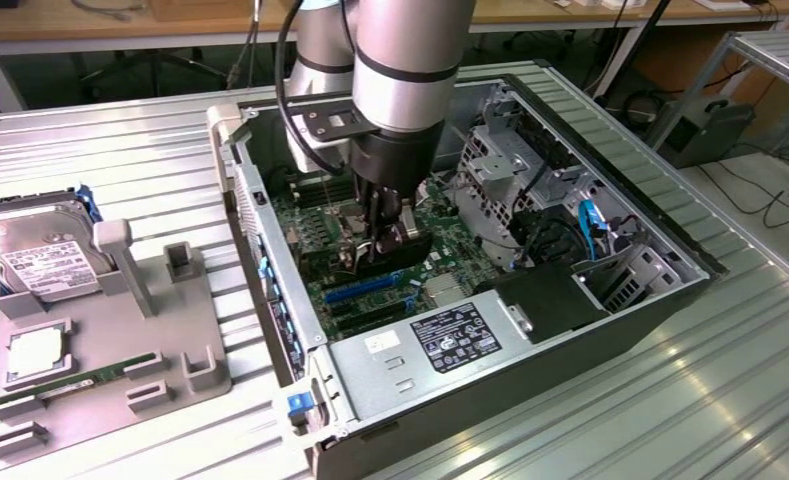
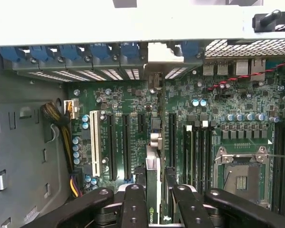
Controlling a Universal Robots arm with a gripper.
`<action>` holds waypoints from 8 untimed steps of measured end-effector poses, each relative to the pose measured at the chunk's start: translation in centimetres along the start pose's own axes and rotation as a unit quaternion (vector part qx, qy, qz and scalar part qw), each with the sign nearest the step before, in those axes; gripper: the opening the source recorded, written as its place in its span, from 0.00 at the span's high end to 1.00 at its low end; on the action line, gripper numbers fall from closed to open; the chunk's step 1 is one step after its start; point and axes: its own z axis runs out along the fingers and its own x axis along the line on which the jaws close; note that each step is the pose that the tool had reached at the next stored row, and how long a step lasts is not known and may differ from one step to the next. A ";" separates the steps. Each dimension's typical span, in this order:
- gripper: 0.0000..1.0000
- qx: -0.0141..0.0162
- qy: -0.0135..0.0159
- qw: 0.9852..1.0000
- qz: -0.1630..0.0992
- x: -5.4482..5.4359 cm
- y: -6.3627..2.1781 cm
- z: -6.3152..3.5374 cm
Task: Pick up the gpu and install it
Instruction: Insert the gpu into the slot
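Observation:
The gpu [image 1: 397, 262] is a thin black card, held on edge inside the open computer case [image 1: 367, 365]. My gripper [image 1: 387, 240] is shut on it from above. In the wrist view the gpu [image 2: 152, 185] runs edge-on between my two black fingers [image 2: 133, 204], with my gripper [image 2: 154, 211] astride its top edge. It lines up with the long black expansion slots of the green motherboard [image 2: 228, 104]. Its silvery end bracket [image 2: 156, 52] reaches the case's rear slot wall. Whether its lower edge sits in a slot is hidden.
A grey holder tray [image 1: 114, 330] at the exterior view's left carries a silver hard drive [image 1: 34, 255] and a green memory stick [image 1: 81, 380]. Inside the case are a drive cage [image 1: 501, 180], a labelled power supply [image 1: 454, 337], blue slot clips [image 2: 85, 51] and a CPU socket [image 2: 240, 175].

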 end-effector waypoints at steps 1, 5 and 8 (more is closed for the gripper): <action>0.74 0.000 0.000 1.000 0.000 0.0 0.00 0.09; 0.74 0.000 0.000 1.000 0.000 0.0 0.00 0.46; 0.74 0.000 0.000 1.000 -0.001 0.0 0.01 0.76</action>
